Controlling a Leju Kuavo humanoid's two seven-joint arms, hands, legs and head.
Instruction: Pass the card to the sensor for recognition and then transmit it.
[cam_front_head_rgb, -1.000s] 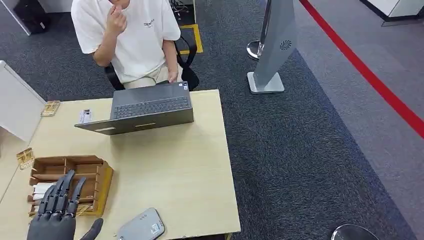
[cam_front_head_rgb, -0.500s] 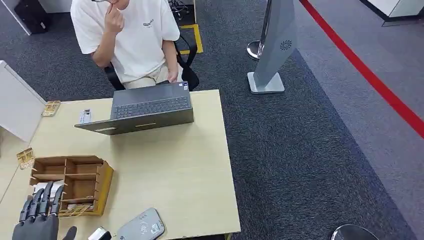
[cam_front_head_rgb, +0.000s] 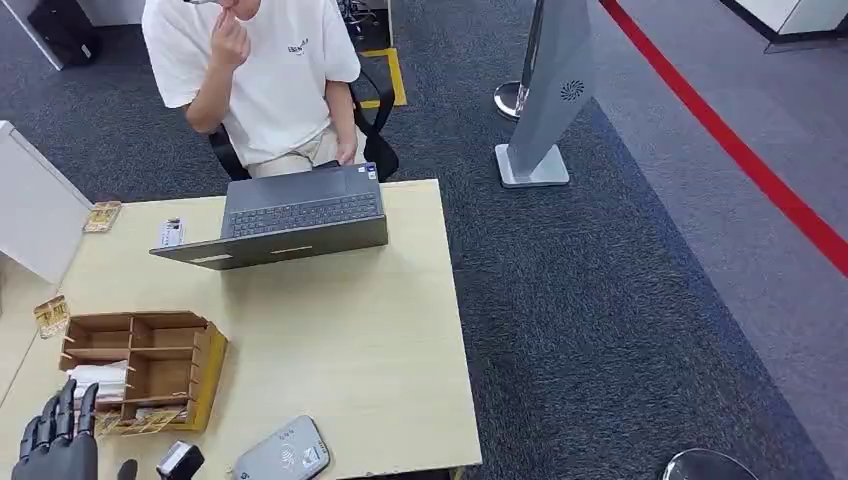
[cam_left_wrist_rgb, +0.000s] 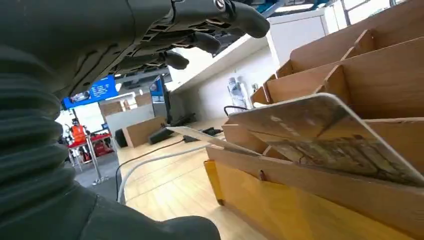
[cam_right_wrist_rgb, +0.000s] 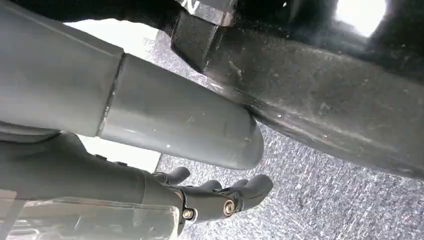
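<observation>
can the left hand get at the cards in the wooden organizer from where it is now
Probably yes. The left hand hovers open just at the near edge of the wooden organizer, and the cards jut out of its open near compartments with nothing between them.

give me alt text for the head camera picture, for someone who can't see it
A robot's dark left hand, fingers apart and empty, hovers at the near corner of a light wooden table, beside a wooden organizer box holding cards. A grey card reader lies at the near edge, and a person in a white shirt sits behind an open laptop across the table.
</observation>
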